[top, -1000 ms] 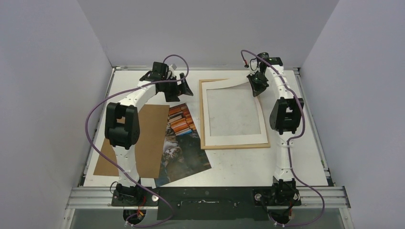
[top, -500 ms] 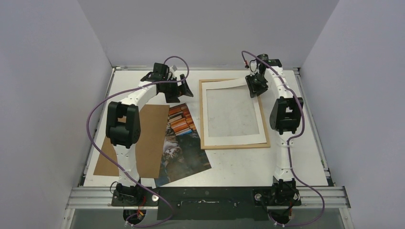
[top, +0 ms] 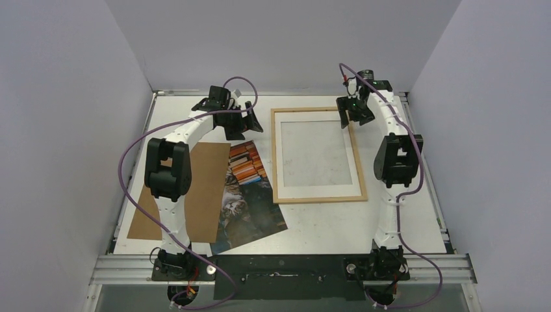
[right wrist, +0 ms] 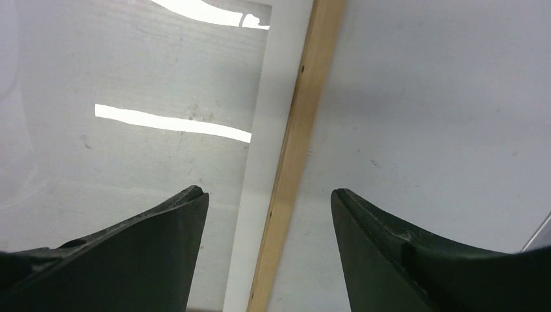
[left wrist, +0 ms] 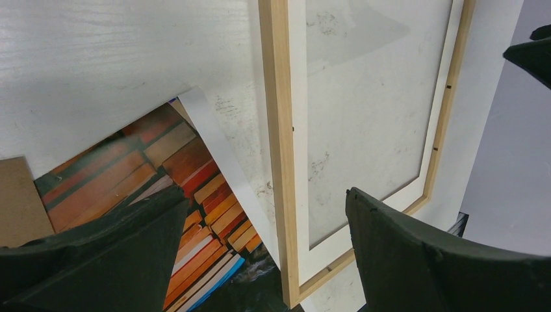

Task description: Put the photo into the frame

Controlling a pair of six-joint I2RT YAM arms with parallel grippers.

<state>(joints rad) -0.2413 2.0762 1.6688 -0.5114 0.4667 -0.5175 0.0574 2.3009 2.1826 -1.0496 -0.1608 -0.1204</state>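
the photo (top: 250, 195) lies face up on the surface (top: 338, 224), long axis about 11 to 5 o'clock, just 6 o'clock of the released, nearer left end effector (top: 245, 128); the frame (top: 318, 197) sits at its 3 o'clock; right end effector (top: 354, 116) spread, empty.

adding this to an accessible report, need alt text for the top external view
A light-wood frame lies flat, the open right gripper over its far right corner. The photo lies face up to its left, overlapping a brown board.

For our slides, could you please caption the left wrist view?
Open left gripper above the photo, beside the light-wood frame with the white mat inside.
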